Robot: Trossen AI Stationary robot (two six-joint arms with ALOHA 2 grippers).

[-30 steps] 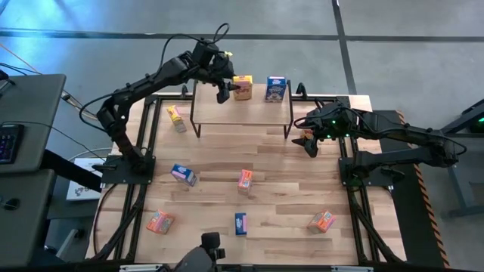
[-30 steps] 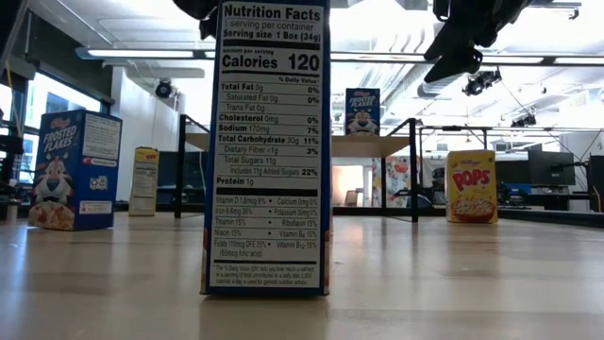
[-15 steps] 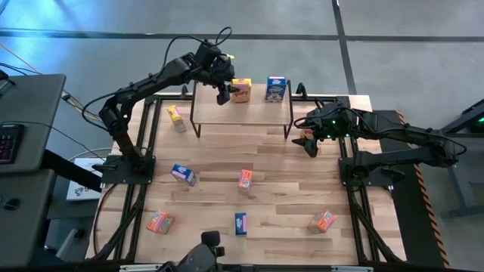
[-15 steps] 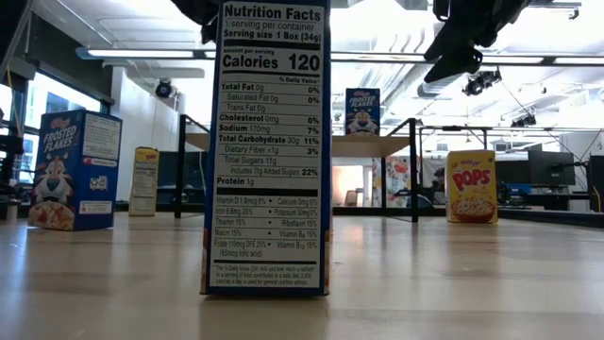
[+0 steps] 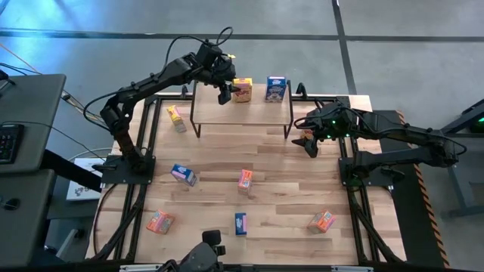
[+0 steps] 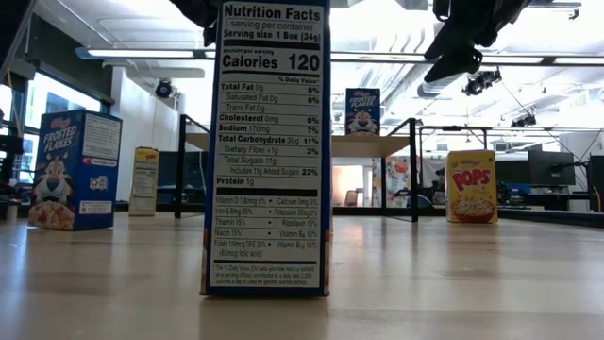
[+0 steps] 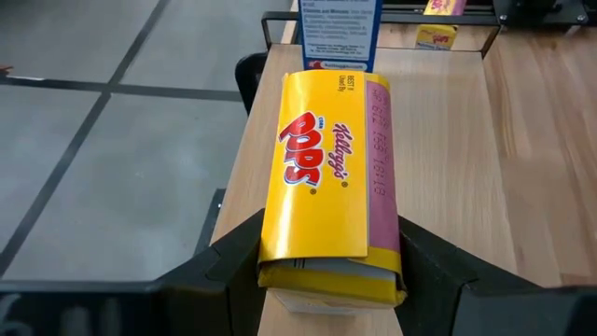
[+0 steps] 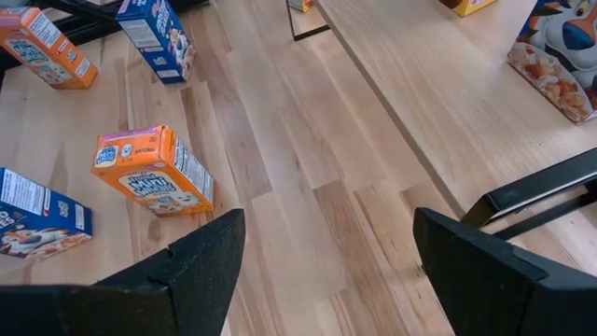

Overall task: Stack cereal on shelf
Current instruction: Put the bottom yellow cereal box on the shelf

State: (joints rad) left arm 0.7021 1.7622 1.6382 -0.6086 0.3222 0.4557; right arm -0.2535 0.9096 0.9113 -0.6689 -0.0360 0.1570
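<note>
left gripper (image 7: 326,280) clamps a yellow cereal box (image 7: 326,177) over the shelf (image 7: 448,159); right gripper (image 8: 322,271) wide.

The left gripper (image 5: 231,91) reaches far forward, fingers clamped (something between them). The right gripper (image 5: 308,143) waits — fingers spread wide.

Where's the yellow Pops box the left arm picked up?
In the high view the yellow Pops box is on the shelf, near its middle, held in the left gripper, with the blue box to its right.

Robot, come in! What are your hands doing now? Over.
Left gripper jaws clamp yellow cereal box over shelf. Right gripper open, empty. Nothing blocking.
</note>
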